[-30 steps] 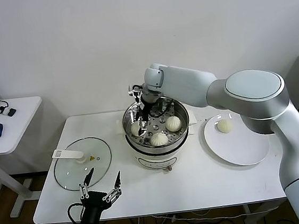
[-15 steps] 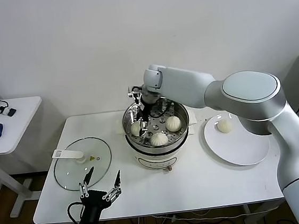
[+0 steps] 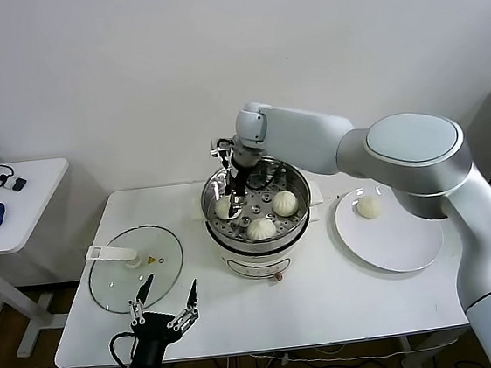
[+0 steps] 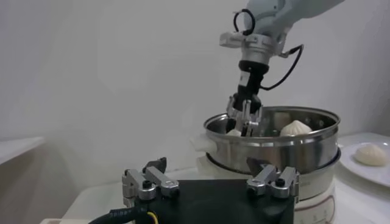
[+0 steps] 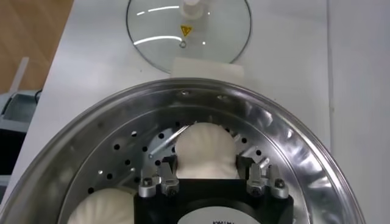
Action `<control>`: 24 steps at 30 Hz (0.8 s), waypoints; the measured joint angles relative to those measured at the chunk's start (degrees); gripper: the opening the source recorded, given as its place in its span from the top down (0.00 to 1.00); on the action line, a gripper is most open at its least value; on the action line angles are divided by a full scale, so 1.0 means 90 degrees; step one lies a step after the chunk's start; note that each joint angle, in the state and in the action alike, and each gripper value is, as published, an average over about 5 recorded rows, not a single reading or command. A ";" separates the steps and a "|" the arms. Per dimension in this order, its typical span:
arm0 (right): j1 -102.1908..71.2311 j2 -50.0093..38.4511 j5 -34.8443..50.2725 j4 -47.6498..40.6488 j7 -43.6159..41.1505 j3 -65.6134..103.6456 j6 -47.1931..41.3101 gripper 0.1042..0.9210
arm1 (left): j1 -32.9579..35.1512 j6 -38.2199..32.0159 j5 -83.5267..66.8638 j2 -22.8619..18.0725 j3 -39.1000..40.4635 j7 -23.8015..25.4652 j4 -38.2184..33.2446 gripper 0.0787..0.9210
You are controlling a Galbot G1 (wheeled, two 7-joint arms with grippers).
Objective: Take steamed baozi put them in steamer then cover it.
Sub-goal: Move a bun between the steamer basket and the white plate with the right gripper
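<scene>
The steel steamer [image 3: 234,243] stands mid-table with three baozi on its perforated tray: one at the left [image 3: 223,211], one at the right [image 3: 284,203] and one at the front [image 3: 261,228]. My right gripper [image 3: 232,192] reaches down inside the pot over the left baozi [image 5: 204,146], which rests on the tray with a finger against each of its sides. A fourth baozi [image 3: 368,207] lies on the white plate [image 3: 393,248]. The glass cover [image 3: 136,270] lies flat at the table's left. My left gripper [image 3: 164,300] hangs open near the front edge, holding nothing.
A small side table [image 3: 19,199] at the far left carries a mouse and cables. The wall is close behind the steamer. The cover's white handle [image 3: 110,252] points left. Bare tabletop [image 3: 328,303] lies in front of the steamer and plate.
The right gripper's fingers have drawn in against the left baozi in the steamer. The arm has barely shifted. The left arm has not moved.
</scene>
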 measured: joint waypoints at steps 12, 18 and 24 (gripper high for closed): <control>0.1331 -0.0779 0.0260 0.1074 -0.0229 -0.0606 0.0205 0.34 | 0.0015 0.0005 0.0018 0.0018 -0.0055 0.0000 0.0000 0.12; 0.1803 -0.1525 0.0147 0.1628 -0.0326 -0.0892 0.0328 0.34 | 0.0005 0.0023 0.0022 0.0005 -0.0044 0.0001 -0.0001 0.12; 0.1908 -0.2416 -0.0246 0.2029 -0.0362 -0.0970 0.0461 0.34 | 0.0009 0.0058 0.0062 -0.0029 -0.0024 0.0008 -0.0001 0.12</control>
